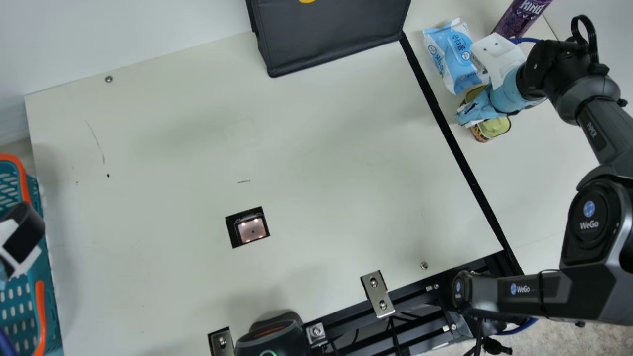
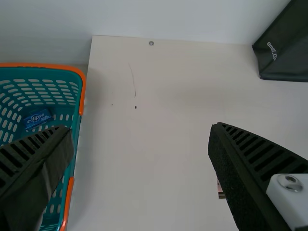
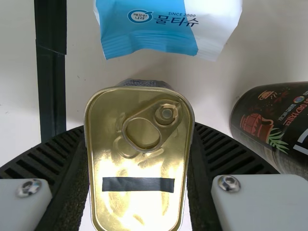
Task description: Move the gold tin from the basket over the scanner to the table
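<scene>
My right gripper (image 1: pixel 467 117) is over the table's right part, beyond the black strip, with the gold tin (image 1: pixel 496 127) between its fingers. In the right wrist view the gripper (image 3: pixel 139 132) has a finger against each long side of the gold tin (image 3: pixel 139 163), whose ring-pull lid faces the camera. At the main view's left edge, part of my left gripper (image 1: pixel 22 232) is above the teal basket (image 1: pixel 42 291). Its fingers stand wide apart and empty in the left wrist view, the gripper (image 2: pixel 142 132) beside the basket (image 2: pixel 77 139). The scanner window (image 1: pixel 251 230) is set into the table.
A blue-and-white wipes pack (image 1: pixel 452 54) and a purple can (image 1: pixel 521 17) lie near the right gripper. A dark can (image 3: pixel 274 125) is beside the tin. A black bag (image 1: pixel 331 34) is at the back, a black device (image 1: pixel 272 338) at the front. The basket holds a blue packet (image 2: pixel 37 118).
</scene>
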